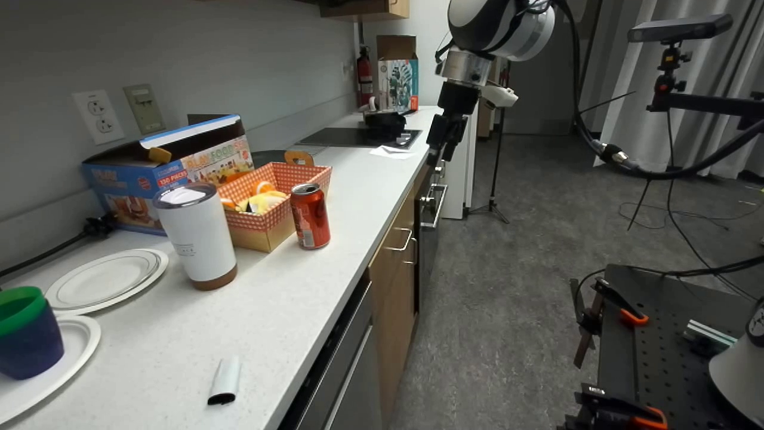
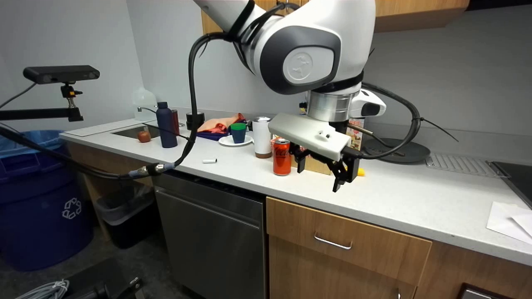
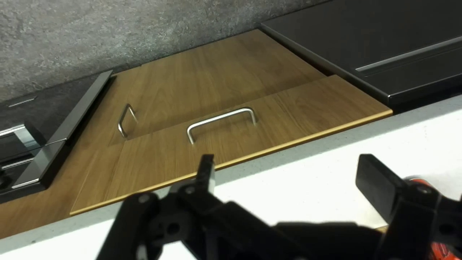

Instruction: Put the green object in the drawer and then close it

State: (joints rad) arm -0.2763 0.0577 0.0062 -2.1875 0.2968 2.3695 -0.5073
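Note:
The green object, a small bright green lump, does not show in any view. The drawer (image 2: 345, 238) has a wood front and a silver handle under the counter edge. It also shows in an exterior view (image 1: 391, 245) and in the wrist view (image 3: 223, 141). It looks shut or nearly so; its inside is hidden. My gripper (image 2: 318, 179) points down over the counter's front part, right of the red can in that exterior view. In the wrist view my gripper (image 3: 288, 162) has its fingers wide apart, with only countertop and drawer edge behind the gap. It holds nothing.
The red can (image 1: 310, 218) stands beside a checkered basket (image 1: 256, 230) of toy food. A white tumbler (image 1: 200, 245), a green-rimmed blue cup (image 1: 30, 340) on a plate and a white tube (image 1: 225, 381) are also on the counter. A grey dishwasher (image 2: 212, 236) adjoins the drawer.

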